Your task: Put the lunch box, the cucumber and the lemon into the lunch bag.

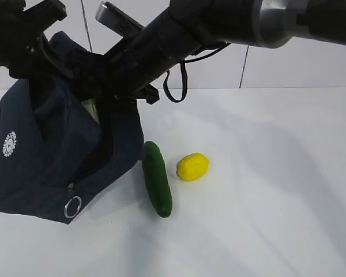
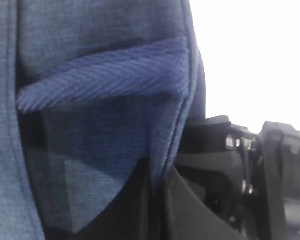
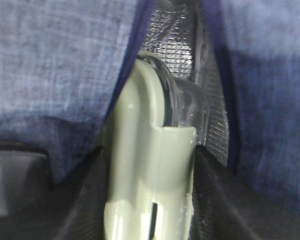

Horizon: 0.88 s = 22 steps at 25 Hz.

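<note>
The dark navy lunch bag point(image 1: 46, 167) stands at the left with its top held open. My left gripper point(image 2: 159, 200) is shut on the bag's fabric rim point(image 2: 182, 115). My right gripper point(image 3: 150, 200) is shut on the lunch box point(image 3: 150, 170). The box's sage-green lid and clear body point into the opening, where the silver lining point(image 3: 175, 35) shows. In the exterior view only a pale sliver of the lunch box point(image 1: 91, 107) shows between the arm and the bag. The cucumber point(image 1: 157, 179) lies on the table right of the bag, with the lemon point(image 1: 192, 167) beside it.
The white table point(image 1: 265, 190) stretches to the right and front. A metal ring pull point(image 1: 72, 207) hangs at the bag's front corner. A black cable point(image 1: 174, 86) loops under the right arm. Both arms crowd the space above the bag.
</note>
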Motion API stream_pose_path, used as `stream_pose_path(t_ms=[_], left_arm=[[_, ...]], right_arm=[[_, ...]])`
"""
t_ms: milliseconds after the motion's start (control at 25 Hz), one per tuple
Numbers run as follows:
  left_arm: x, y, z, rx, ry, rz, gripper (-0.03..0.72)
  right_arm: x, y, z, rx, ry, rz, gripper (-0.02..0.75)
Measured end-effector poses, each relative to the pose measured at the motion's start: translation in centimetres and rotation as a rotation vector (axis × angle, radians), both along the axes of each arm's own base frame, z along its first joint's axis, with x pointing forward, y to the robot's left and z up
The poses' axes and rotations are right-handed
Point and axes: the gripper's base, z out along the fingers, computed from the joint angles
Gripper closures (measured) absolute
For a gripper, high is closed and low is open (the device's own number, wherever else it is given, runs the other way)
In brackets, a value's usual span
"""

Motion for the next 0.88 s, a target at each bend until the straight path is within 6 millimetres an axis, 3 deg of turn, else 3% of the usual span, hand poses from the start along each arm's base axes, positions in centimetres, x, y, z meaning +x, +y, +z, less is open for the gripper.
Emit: stream_pose_path(t_ms=[480,880], left_arm=[[0.05,0.0,0.07,-0.001,-0.005,0.002,0.694],[0.07,0.38,-0.24,0.066,-0.012,-0.016,0.694]], right_arm=[[-0.27,0.43,0.12,0.055,-0.023,0.08,0.346],[-0.34,0.36,0.18,0.064,-0.022,0.1,0.265]])
